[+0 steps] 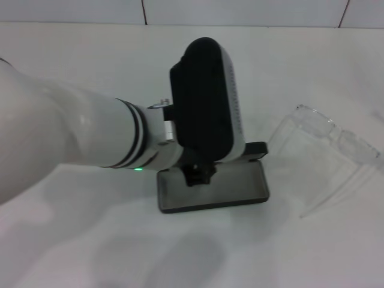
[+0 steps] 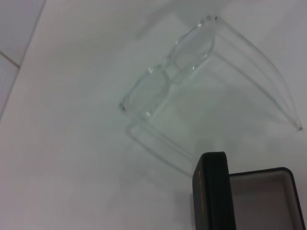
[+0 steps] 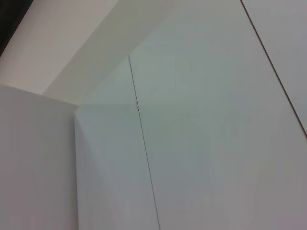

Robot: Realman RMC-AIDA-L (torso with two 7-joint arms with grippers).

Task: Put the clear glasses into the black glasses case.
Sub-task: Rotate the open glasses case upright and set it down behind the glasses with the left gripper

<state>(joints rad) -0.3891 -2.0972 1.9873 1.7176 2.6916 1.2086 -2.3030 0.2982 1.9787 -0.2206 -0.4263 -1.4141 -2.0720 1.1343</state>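
The black glasses case [image 1: 240, 191] lies open in the middle of the table, its grey-lined tray flat and its lid [image 2: 210, 191] standing upright at the back. The clear glasses [image 1: 327, 150] rest on the table to the right of the case with their arms unfolded; in the left wrist view the clear glasses [image 2: 168, 76] lie just beyond the case [image 2: 261, 189]. My left arm reaches in from the left, and the left gripper [image 1: 198, 174] holds the case by its upright lid, mostly hidden by the wrist housing. Nothing lies in the visible part of the tray. The right gripper is out of view.
The table [image 1: 90, 240] is plain white, with a tiled wall [image 1: 240, 12] along its far edge. The right wrist view shows only white wall panels [image 3: 216, 143].
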